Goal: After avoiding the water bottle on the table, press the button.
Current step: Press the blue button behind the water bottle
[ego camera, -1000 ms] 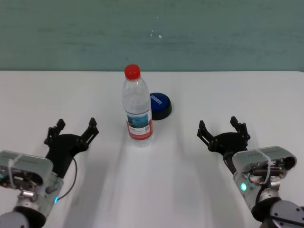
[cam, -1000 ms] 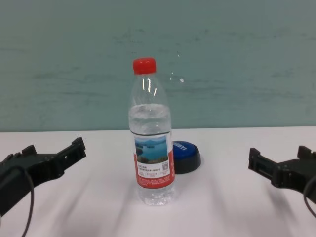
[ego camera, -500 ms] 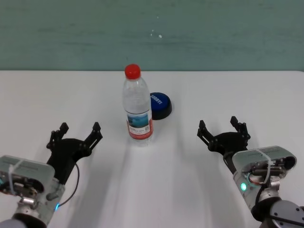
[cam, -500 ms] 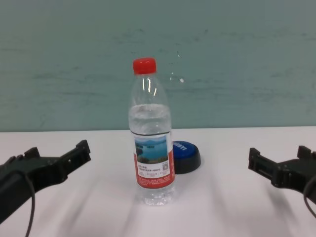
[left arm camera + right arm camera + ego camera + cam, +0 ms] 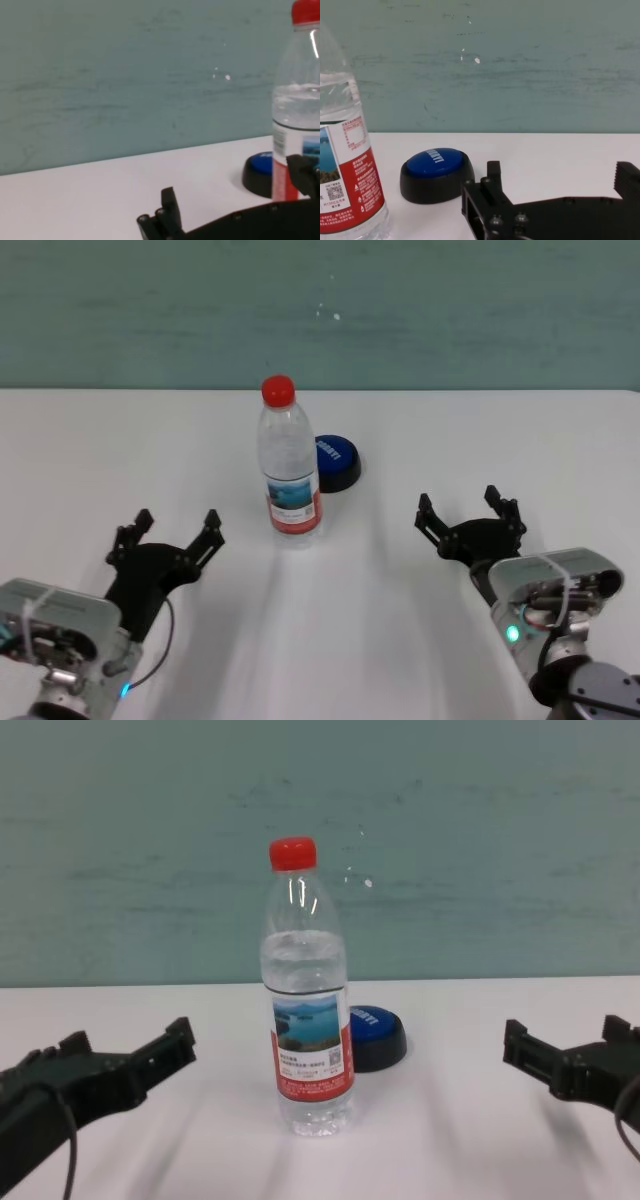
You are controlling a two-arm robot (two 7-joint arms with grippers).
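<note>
The water bottle (image 5: 290, 465) stands upright mid-table, clear with a red cap and a lake label (image 5: 311, 1055). Directly behind it and slightly right sits the button (image 5: 337, 461), blue-topped on a black base, partly hidden by the bottle in the chest view (image 5: 378, 1037). My left gripper (image 5: 168, 536) is open, low over the table (image 5: 330, 620), left of and nearer than the bottle. My right gripper (image 5: 470, 517) is open at the near right, apart from the button. The right wrist view shows the button (image 5: 437, 172) beside the bottle (image 5: 347, 170); the left wrist view shows the bottle (image 5: 296, 115) ahead.
A teal wall (image 5: 320, 310) runs behind the table's far edge. Bare white tabletop lies between both grippers and on either side of the bottle.
My left gripper has slid rightward and nearer, closing toward the bottle's side. The right gripper, bottle and button have stayed still.
</note>
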